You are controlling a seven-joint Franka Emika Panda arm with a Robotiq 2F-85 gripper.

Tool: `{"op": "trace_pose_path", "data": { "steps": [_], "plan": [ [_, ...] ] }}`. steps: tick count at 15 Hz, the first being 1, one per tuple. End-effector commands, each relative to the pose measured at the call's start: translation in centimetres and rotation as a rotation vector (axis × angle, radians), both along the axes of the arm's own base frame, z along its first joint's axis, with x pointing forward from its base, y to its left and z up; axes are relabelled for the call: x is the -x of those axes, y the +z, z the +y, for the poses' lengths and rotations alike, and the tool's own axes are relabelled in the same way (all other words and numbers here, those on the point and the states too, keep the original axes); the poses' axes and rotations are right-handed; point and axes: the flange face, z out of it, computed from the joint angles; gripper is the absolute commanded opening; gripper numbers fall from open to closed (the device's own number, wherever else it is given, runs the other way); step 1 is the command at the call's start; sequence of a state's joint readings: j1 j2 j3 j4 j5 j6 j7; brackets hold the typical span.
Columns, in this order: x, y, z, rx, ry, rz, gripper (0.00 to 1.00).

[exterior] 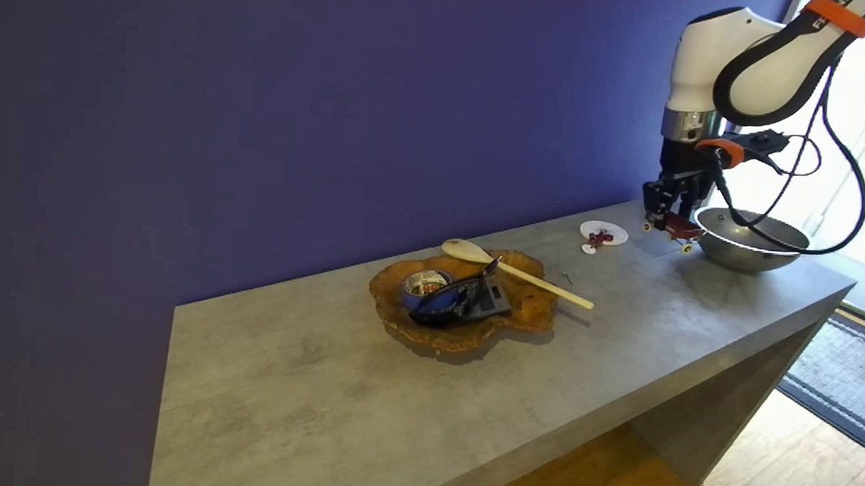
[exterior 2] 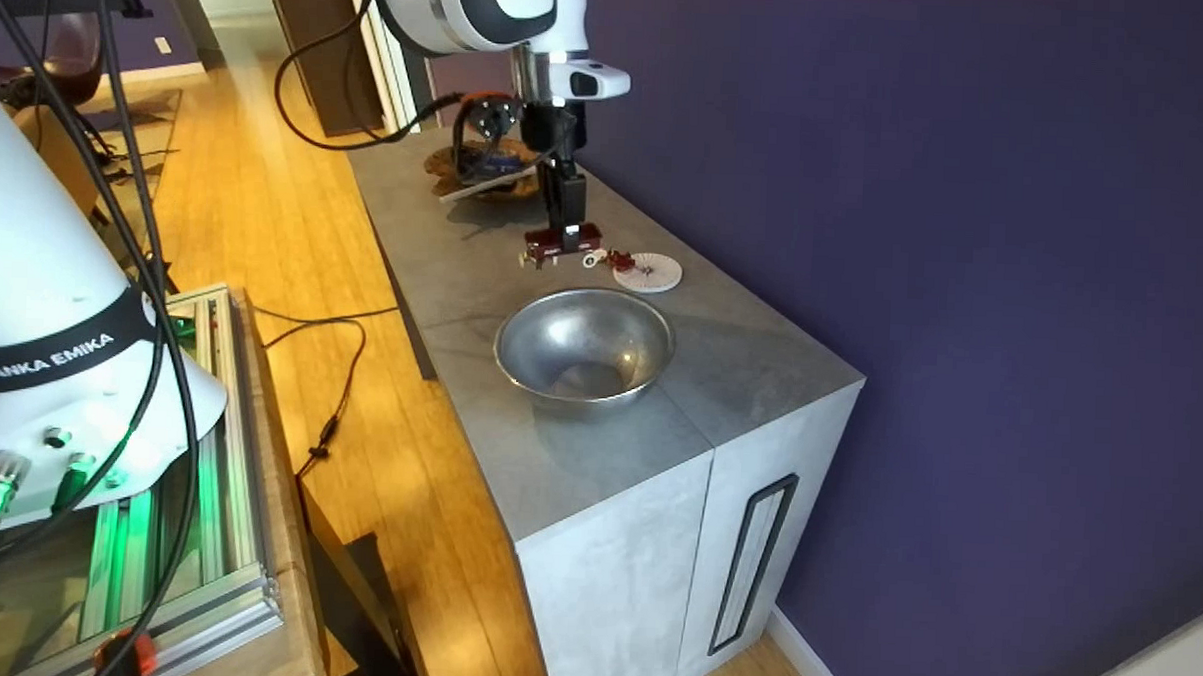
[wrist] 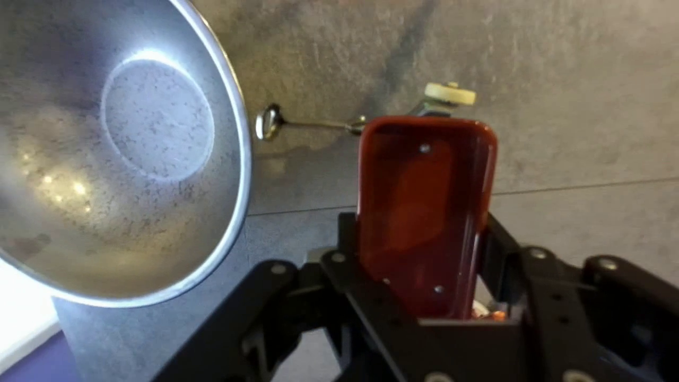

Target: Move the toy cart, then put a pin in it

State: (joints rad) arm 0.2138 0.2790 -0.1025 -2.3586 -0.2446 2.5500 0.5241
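Observation:
The toy cart is a small dark red open tray on little pale wheels. My gripper (exterior: 673, 210) is shut across its sides and holds it in the air above the grey table, beside the steel bowl. The toy cart (exterior: 684, 227) shows in an exterior view with its wheels hanging free; it also shows in another exterior view (exterior 2: 544, 244). In the wrist view the cart (wrist: 414, 201) lies between both fingers (wrist: 421, 239), its inside holding nothing visible. A tiny thin pin-like piece (exterior: 567, 278) lies on the table near the wooden spoon; it is too small to identify surely.
The steel bowl (exterior 2: 586, 347) stands close to the held cart. A white dish (exterior 2: 650, 273) with red pieces (exterior: 599, 238) is near the wall. A wooden tray (exterior: 414, 331) holds a blue bowl (exterior: 410, 297), dark items and a wooden spoon (exterior: 547, 285). A purple wall (exterior: 335, 122) bounds the table.

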Motion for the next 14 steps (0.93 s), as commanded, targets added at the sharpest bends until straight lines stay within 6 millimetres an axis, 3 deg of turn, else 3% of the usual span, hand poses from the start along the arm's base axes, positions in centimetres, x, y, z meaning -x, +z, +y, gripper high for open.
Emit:
{"op": "trace_pose_path", "data": {
  "steps": [1, 2, 3, 6, 7, 9, 14],
  "plan": [
    [2.6, 1.7, 3.1, 0.06, 0.183, 0.057, 0.3],
    [2.9, 2.0, 4.0, 0.077, 0.231, 0.071, 0.3],
    [1.6, 0.8, 3.0, 0.045, 0.145, 0.053, 0.55],
    [2.2, 1.4, 4.5, 0.06, 0.2, 0.067, 0.55],
    [2.2, 1.4, 4.5, 0.06, 0.205, 0.068, 0.3],
    [2.3, 1.1, 5.8, 0.123, 0.345, 0.074, 0.3],
    [3.9, -1.3, 8.1, 0.095, 0.616, 0.112, 0.3]
  ]
}}
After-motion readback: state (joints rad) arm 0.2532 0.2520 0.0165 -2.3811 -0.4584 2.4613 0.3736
